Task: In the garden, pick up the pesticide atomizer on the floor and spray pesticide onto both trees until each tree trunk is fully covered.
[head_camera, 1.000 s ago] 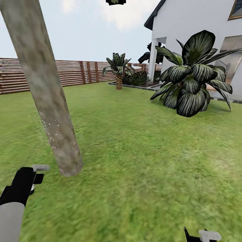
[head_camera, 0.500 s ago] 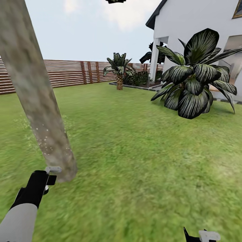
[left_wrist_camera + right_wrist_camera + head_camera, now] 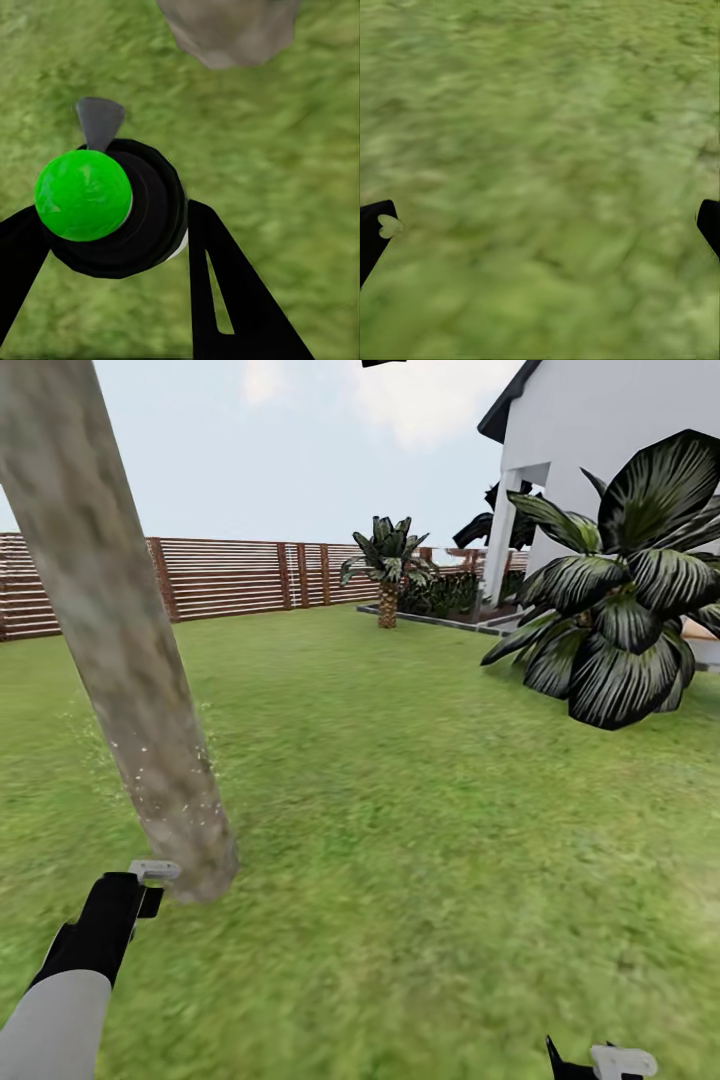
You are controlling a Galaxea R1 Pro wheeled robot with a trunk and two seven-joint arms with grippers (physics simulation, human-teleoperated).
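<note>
In the left claw (image 3: 112, 247) — atomizer (image 3: 105, 206) nozzle toward the trunk (image 3: 150, 740)

Thick grey-beige tree trunk (image 3: 120, 660): rough, matt bark. Round green atomizer cap (image 3: 82, 195): glossy plastic. Brown slatted fence (image 3: 240, 575): matt wood.

bright flat daylight, lawn (image 3: 430, 840) blurry, shadows perhaps absent

We count one tree trunk (image 3: 120, 650), one atomizer (image 3: 112, 206), two tools (left (image 3: 140, 880), right (image 3: 605, 1060)), two striped broad-leaved plants, one fence (image 3: 240, 575), one house (image 3: 600, 440).
</note>
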